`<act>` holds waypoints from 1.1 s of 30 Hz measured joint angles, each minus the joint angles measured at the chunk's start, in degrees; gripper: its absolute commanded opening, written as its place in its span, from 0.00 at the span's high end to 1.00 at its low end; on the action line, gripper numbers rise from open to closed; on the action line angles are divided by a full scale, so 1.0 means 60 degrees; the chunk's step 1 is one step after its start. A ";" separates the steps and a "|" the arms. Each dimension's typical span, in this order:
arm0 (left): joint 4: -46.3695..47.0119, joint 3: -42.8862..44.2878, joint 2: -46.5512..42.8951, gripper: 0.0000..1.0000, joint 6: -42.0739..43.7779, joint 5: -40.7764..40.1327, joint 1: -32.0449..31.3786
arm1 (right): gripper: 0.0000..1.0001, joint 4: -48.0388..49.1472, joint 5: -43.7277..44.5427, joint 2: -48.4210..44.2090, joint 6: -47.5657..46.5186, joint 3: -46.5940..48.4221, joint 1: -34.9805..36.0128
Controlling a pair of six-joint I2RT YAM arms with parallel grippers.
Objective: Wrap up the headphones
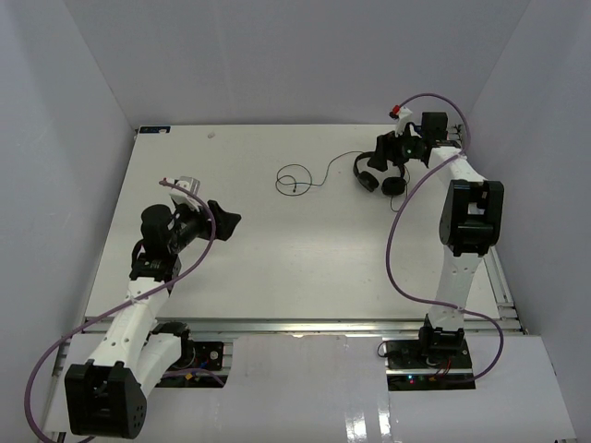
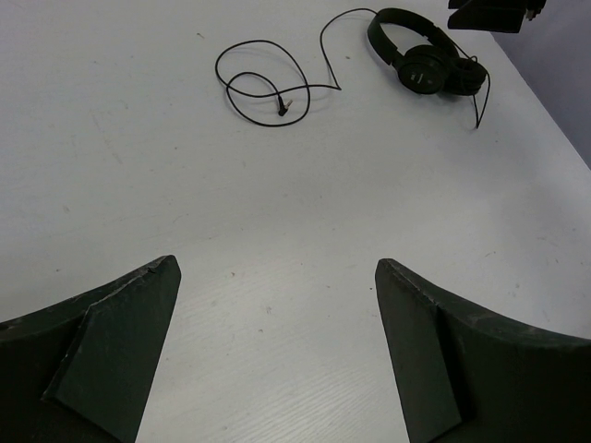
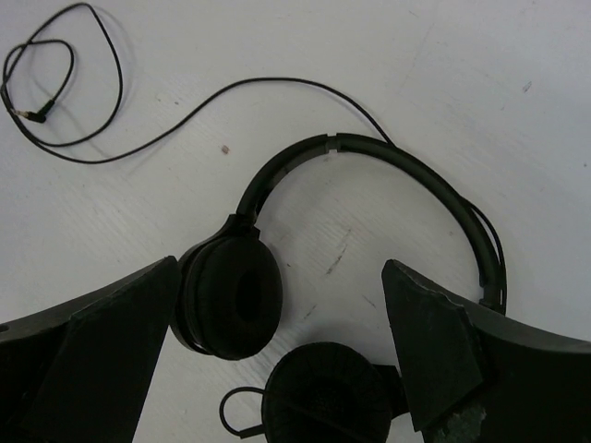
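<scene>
Nearest the bases, on the left side of the flat white table (image 1: pixel 277 277), my left tool (image 2: pixel 277 266) sits released, its two dark fingers spread wide with only bare tabletop between them. It grips nothing and is well apart from the task's thing.

Farther out, around the middle of the table, the long thin black cord (image 1: pixel 295 178) lies in a couple of loose, overlapping loops. Its small metal plug (image 2: pixel 284 108) rests inside the loops. From there the cord runs in a slack curve to the right and meets the headband.

At the far right of the table lie the small black over-ear headphones (image 1: pixel 379 175), flat on the surface. The thin arched headband (image 3: pixel 397 166) bows away from my right wrist camera, and the two round padded earcups sit close together at the near side of that view. One earcup (image 3: pixel 231 295) shows its cushioned face upward.

My right tool (image 3: pixel 282 266) hangs directly over the headphones, also released. Its fingers stand apart, one just beside that earcup, the other by the headband's opposite end. Whether either finger touches the headphones, I cannot tell.
</scene>
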 measured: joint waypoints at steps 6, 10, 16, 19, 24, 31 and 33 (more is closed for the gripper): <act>-0.0020 0.0138 0.0372 0.02 0.0009 0.0021 -0.0001 | 0.10 0.0034 0.0725 -0.0747 0.0171 -0.1247 0.0717; -0.0017 0.0157 0.0442 0.02 0.0009 0.0071 -0.0007 | 0.08 0.0023 0.1554 -0.0786 -0.0057 -0.1435 0.1368; -0.0027 0.0157 0.0382 0.02 0.0010 0.0073 -0.0007 | 0.01 0.0063 0.3652 -0.0660 -0.0485 -0.1436 0.2099; -0.0028 0.0157 0.0294 0.02 0.0010 0.0073 -0.0007 | 0.09 0.0202 0.4589 -0.0644 -0.0841 -0.1494 0.2189; -0.0031 0.0157 0.0278 0.02 0.0006 0.0116 -0.0007 | 0.39 0.0309 0.5446 -0.0644 -0.1467 -0.1733 0.2203; 0.0009 0.0157 0.0247 0.02 -0.0186 0.0455 -0.0026 | 0.61 0.0575 0.5698 -0.0708 -0.2260 -0.2781 0.2239; 0.0072 0.0157 0.0273 0.02 -0.0339 0.0691 -0.0073 | 0.62 0.0696 0.5465 -0.1062 -0.2537 -0.3319 0.2249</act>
